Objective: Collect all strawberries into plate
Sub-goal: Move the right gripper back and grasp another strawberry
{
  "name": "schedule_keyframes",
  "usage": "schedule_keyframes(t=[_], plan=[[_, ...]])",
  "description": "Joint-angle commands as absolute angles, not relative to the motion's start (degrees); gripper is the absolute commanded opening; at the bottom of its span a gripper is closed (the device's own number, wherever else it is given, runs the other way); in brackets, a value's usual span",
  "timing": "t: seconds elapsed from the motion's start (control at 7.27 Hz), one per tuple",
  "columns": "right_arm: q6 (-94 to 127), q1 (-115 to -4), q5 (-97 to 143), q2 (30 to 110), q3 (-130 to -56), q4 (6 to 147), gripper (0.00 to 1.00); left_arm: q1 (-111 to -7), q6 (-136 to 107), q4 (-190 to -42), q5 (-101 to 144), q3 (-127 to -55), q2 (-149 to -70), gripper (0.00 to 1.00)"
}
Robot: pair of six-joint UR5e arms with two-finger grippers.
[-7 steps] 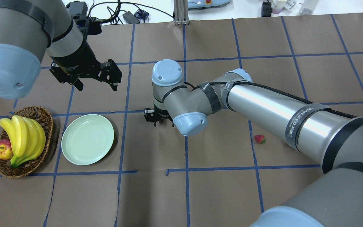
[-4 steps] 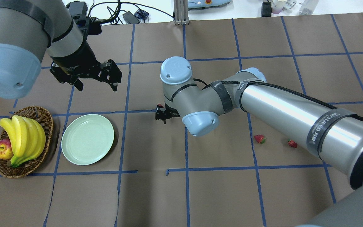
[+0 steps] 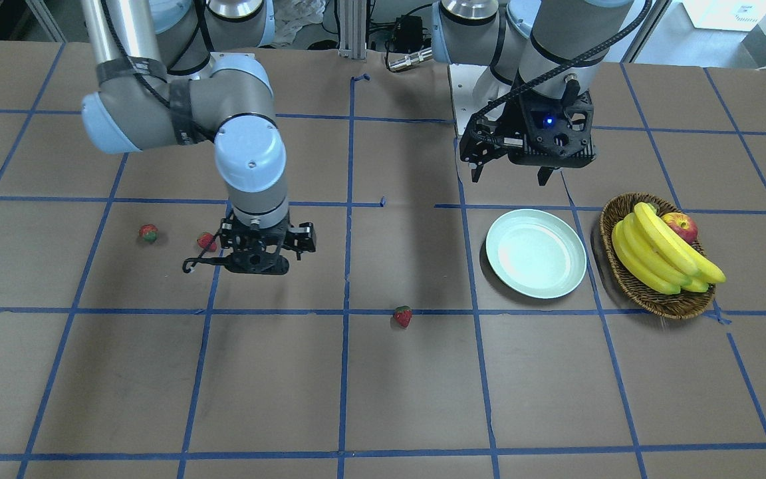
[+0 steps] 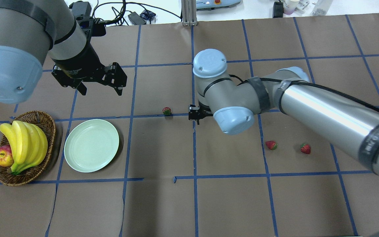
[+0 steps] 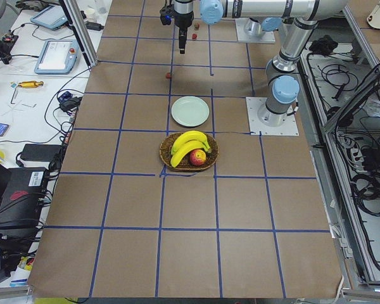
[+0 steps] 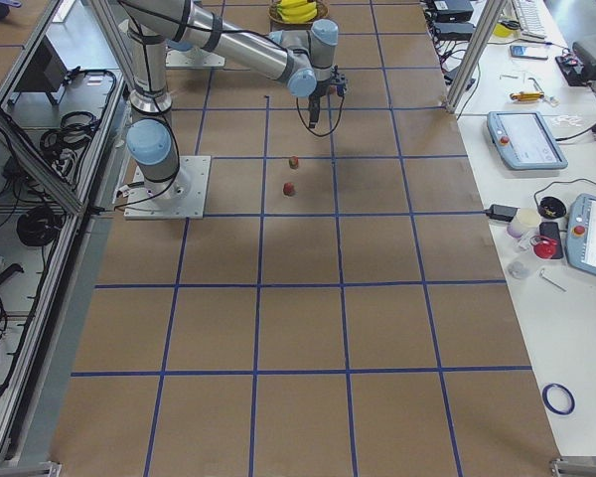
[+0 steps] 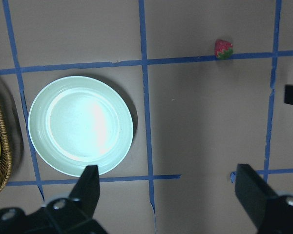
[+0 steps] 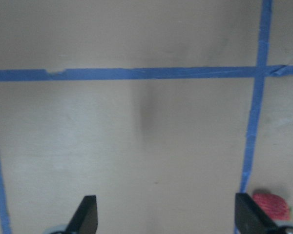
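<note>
The pale green plate (image 4: 91,145) (image 3: 536,253) (image 7: 80,125) lies bare at the left of the overhead view. One strawberry (image 4: 166,111) (image 3: 403,317) (image 7: 223,48) rests on a blue tape line near the table's middle. Two more strawberries (image 4: 271,145) (image 4: 305,148) lie apart further right. My left gripper (image 4: 101,89) (image 3: 509,174) hovers open and holding nothing, behind the plate. Low over the table, my right gripper (image 4: 196,117) (image 3: 255,266) is open and holds nothing. It sits between the middle strawberry and the right pair. A strawberry (image 8: 271,205) shows beside one finger in the right wrist view.
A brown wicker basket (image 4: 41,115) (image 3: 616,206) holding bananas (image 4: 25,141) and a red apple (image 4: 3,155) stands just left of the plate. Blue tape lines grid the brown table cover. Cables and devices lie beyond the far edge.
My right arm has swung to the right, uncovering the middle strawberry and the second strawberry of the right pair. The left arm and plate have not moved.
</note>
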State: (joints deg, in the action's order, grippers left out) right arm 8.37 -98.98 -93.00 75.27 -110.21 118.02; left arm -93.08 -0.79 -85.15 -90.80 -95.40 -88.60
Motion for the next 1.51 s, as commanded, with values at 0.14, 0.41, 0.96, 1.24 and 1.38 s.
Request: schedule_keyframes(t=[0.14,0.41,0.96,1.24,1.38], plan=[[-3.95,-89.56,-93.6,76.73,-120.38,123.97,1.0,-93.08,-0.79,-85.25,-90.7,-95.45,-88.68,1.0],[-3.96,-89.56,-94.13,76.73,-122.87,125.24,0.93,-93.08,-0.88,-85.25,-90.62,-95.45,-88.59,1.0],[-5.27,-89.56,-94.75,76.73,-122.96,125.24,0.15,-93.08,-0.88,-85.34,-90.62,-95.54,-88.59,1.0],[-4.32,-89.65,-93.79,77.34,-121.57,125.77,0.1,-93.08,-0.88,-85.25,-90.7,-95.45,-88.68,1.0],[-4.05,-90.69,-92.56,77.52,-118.59,125.77,0.1,-93.08,-0.88,-85.25,-90.62,-95.45,-88.59,1.0]])
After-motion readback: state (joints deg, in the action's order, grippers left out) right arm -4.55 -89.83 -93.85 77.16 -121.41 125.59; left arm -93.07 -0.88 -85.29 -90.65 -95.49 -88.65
